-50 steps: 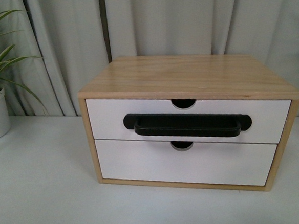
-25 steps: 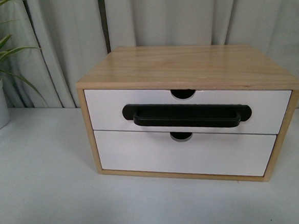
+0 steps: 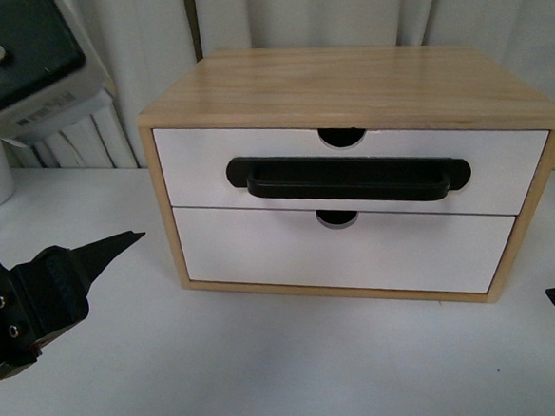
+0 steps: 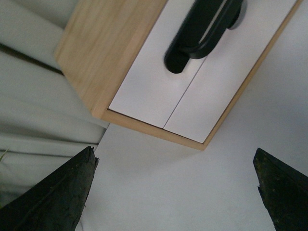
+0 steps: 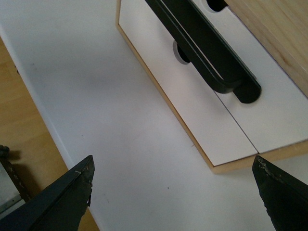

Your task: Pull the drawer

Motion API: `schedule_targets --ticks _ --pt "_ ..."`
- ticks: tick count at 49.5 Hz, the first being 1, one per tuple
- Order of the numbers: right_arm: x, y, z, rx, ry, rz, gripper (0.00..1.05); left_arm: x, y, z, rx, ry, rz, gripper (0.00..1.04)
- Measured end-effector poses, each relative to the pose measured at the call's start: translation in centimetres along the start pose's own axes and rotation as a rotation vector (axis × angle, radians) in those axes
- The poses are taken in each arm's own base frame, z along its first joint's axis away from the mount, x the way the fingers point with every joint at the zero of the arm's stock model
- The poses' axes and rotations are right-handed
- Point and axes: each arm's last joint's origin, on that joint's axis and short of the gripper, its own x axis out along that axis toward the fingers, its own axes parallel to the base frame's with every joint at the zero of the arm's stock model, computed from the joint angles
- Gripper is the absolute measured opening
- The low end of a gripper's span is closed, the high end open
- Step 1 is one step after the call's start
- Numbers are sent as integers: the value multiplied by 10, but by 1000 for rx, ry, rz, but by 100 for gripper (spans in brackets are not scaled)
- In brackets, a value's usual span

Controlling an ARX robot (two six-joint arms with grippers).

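Drawer [image 3: 351,176] closed; left gripper [image 4: 174,151] and right gripper [image 5: 173,159] spread wide, empty.

Open tabletop [image 3: 269,361] stretches before the drawer [image 3: 198,161], whose bar handle [image 3: 347,179] stands proud.

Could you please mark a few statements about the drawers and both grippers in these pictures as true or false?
1. The drawer with the black bar handle is the upper of the two in the wooden cabinet. True.
2. That drawer stands pulled halfway out. False: its front sits flush with the cabinet frame, shut.
3. The left gripper is shut on the handle. False: its fingers are spread wide, clear of the handle, with nothing between them.
4. The right gripper is open and holds nothing. True.
5. The lower drawer has its own bar handle. False: it shows only a half-round notch in its top edge.
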Motion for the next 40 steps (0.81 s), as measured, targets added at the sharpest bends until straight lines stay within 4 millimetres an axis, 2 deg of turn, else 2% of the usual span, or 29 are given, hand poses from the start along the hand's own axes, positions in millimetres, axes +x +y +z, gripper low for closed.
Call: schedule_targets --ticks 14,31,40 --pt "33 -12 10 -127 5 62 96 39 4 15 259 17 -191 99" --pt "54 -20 18 -200 -24 96 96 66 9 41 291 16 -351 99" --pt "65 -24 19 -220 -38 115 96 80 9 47 312 25 -409 99"
